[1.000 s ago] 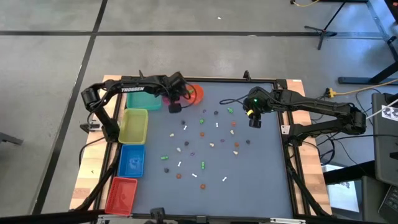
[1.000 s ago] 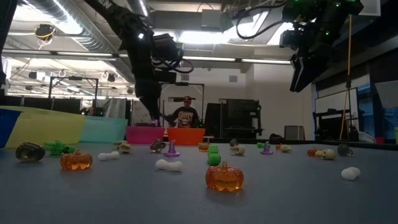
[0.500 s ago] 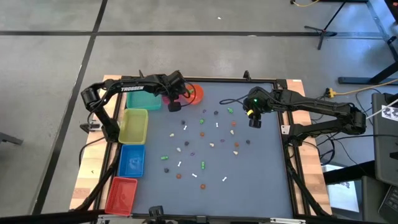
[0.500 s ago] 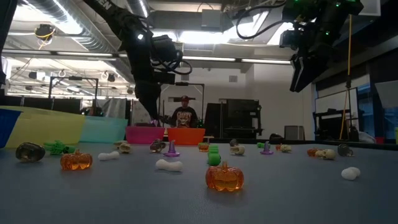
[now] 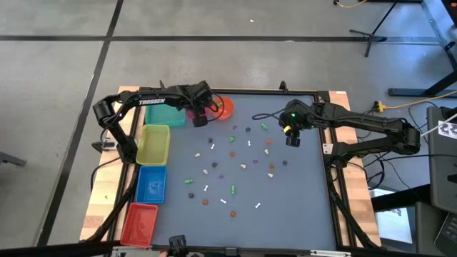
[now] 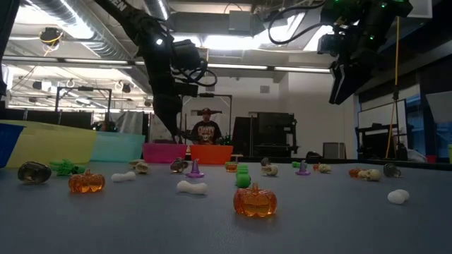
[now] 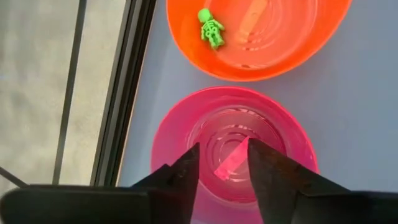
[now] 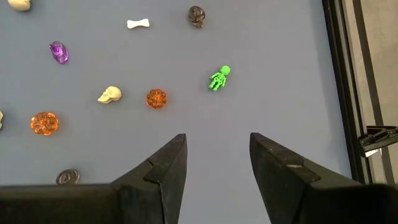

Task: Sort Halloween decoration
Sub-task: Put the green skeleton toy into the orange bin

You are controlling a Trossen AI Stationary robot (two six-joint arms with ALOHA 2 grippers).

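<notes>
Many tiny Halloween trinkets (image 5: 235, 168) lie scattered on the grey-blue table top: pumpkins (image 6: 255, 200), bones, skulls, purple pieces. My left gripper (image 7: 224, 163) hangs open over the pink bowl (image 7: 171, 134) at the far left. Between its fingers a small pink patch shows inside that bowl; whether it is something lying on the bottom I cannot tell. The orange bowl (image 7: 280, 53) beside it holds a green skeleton (image 7: 211, 28). My right gripper (image 8: 217, 155) stands open above the table's far right, over another green skeleton (image 8: 219, 78) and an orange pumpkin (image 8: 156, 98).
Along the table's left edge stand a teal bin (image 5: 164, 116), a yellow bin (image 5: 153, 145), a blue bin (image 5: 151, 184) and a red bin (image 5: 139, 223). A person (image 6: 205, 129) sits in the room behind the table. Bare table top lies at the near right.
</notes>
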